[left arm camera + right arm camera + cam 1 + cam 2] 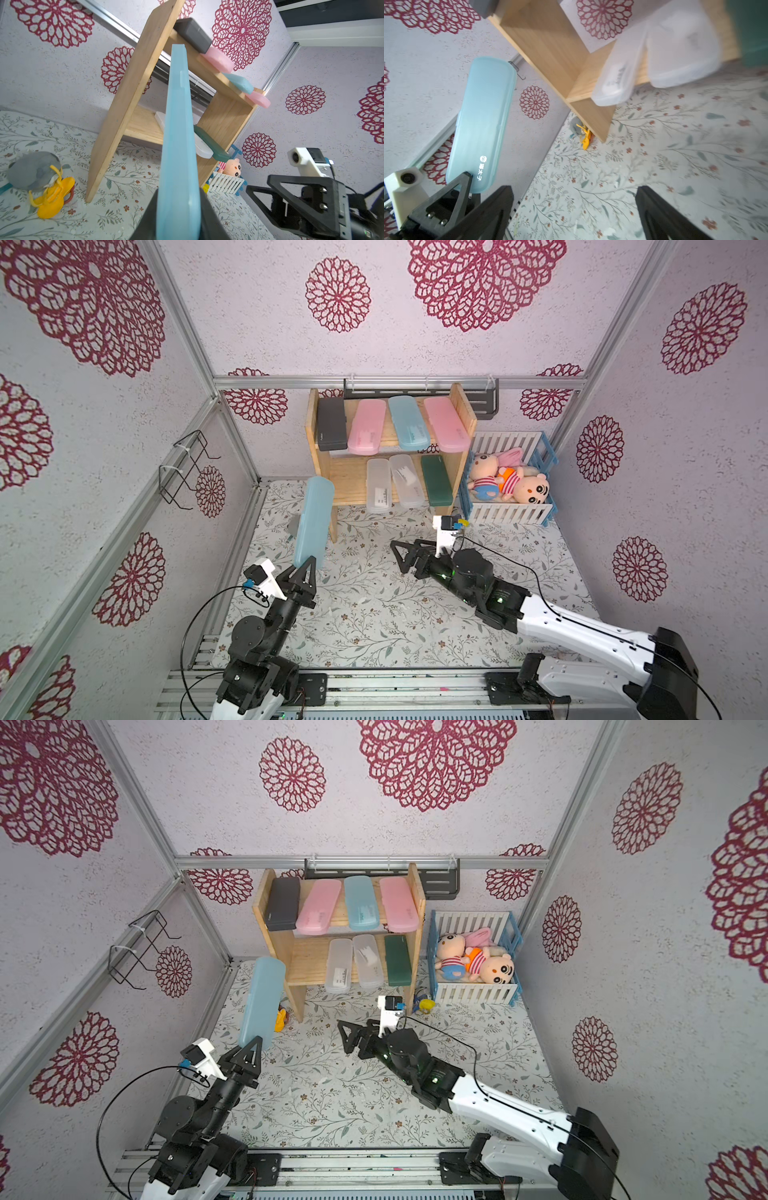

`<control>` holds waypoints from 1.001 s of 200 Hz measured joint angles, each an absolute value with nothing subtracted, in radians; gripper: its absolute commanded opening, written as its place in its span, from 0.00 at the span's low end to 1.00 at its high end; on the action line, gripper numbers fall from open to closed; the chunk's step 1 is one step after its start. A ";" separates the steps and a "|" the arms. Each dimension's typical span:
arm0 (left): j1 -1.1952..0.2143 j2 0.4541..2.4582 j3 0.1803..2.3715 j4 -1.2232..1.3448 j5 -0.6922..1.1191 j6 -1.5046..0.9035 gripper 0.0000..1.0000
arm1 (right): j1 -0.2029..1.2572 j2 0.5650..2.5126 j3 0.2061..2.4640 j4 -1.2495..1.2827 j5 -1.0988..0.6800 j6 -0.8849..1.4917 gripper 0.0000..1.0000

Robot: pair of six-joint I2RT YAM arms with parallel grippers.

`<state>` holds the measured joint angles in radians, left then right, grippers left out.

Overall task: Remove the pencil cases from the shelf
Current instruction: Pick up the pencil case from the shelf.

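Pinched by its lower end in the left gripper [305, 570], the held light blue case [314, 518] is off the shelf [468, 414], in the air just beside its left side panel. Its long axis continues the gripper's line, free end up and toward the back wall. In the right wrist view, white print near the gripped end reads 猫太子 under a small face logo. Seven cases lie on the shelf, long axes front to back, near ends overhanging the boards: black case [331, 425], pink case [365, 427], second light blue case [408, 423] and second pink case [445, 423] above, two frosted clear cases [378, 485] and a dark green case [435, 481] below. Their lettering and labels are too small to read. The right gripper [409, 556], jaws spread and empty, hovers over the open floral cloth [374, 614] before the shelf.
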<state>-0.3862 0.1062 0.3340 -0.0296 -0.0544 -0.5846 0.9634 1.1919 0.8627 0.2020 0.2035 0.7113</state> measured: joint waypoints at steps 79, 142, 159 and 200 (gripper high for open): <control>-0.387 0.022 0.380 -0.130 -0.060 -0.543 0.00 | 1.066 1.645 1.418 0.247 0.113 0.718 0.99; -0.386 0.014 0.430 -0.229 -0.087 -0.532 0.00 | 1.132 1.826 1.611 0.222 0.075 0.719 0.99; -0.387 0.013 0.430 -0.235 -0.081 -0.532 0.00 | 1.141 1.836 1.613 0.222 0.067 0.719 0.99; -0.387 0.012 0.430 -0.241 -0.072 -0.531 0.00 | 1.152 1.849 1.619 0.217 0.061 0.716 0.96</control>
<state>-0.3866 0.0124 0.4301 -0.2405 -0.0715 -0.5308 1.1522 1.8492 1.6192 0.2173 0.0612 0.7162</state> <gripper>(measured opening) 0.006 0.987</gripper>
